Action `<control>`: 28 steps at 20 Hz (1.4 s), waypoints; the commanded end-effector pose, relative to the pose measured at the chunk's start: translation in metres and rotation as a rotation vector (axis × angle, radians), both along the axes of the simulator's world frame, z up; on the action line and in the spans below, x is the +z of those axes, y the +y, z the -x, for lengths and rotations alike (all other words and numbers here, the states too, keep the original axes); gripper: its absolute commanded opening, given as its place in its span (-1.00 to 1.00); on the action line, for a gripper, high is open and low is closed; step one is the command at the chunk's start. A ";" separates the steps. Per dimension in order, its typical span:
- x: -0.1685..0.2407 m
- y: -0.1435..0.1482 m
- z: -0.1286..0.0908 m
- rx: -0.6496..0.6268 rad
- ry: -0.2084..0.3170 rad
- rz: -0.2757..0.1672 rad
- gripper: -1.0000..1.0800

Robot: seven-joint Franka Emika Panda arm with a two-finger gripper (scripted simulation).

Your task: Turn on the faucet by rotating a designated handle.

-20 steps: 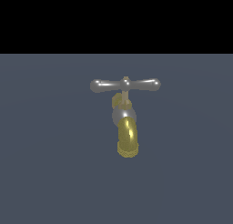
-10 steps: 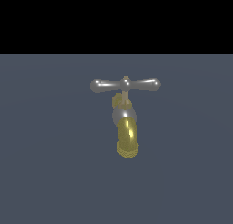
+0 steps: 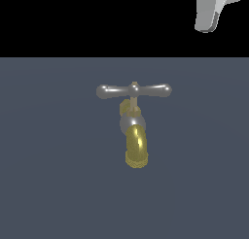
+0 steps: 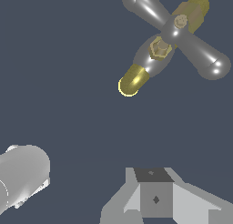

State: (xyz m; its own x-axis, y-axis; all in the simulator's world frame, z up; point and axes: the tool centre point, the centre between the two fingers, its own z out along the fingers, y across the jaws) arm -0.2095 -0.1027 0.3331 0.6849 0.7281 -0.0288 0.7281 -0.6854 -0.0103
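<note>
Below me spreads a plain, flat, dark slate-blue tabletop [image 3: 48, 184], and the only thing standing on it is the faucet [image 3: 134, 136], its brass-yellow spout curving down and its silver crossbar handle [image 3: 133, 91] lying level across the top.

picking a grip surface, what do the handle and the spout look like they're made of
The handle looks like polished silver-grey metal, perhaps chrome: bright highlights run along the crossbar and its rounded ends. The spout looks like glossy brass-yellow metal, with a ribbed nozzle end. Both are simulator renders, so the material is only a look.
</note>
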 end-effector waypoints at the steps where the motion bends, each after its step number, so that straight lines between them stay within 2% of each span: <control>1: -0.010 -0.006 -0.007 0.060 -0.002 0.000 -1.00; 14: -0.059 -0.025 -0.049 0.351 -0.009 -0.004 -1.00; 28: -0.105 -0.030 -0.093 0.624 -0.015 -0.011 -1.00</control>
State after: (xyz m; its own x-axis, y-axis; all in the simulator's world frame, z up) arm -0.1214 -0.1328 0.2330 0.1588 0.9872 -0.0134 0.9873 -0.1588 -0.0022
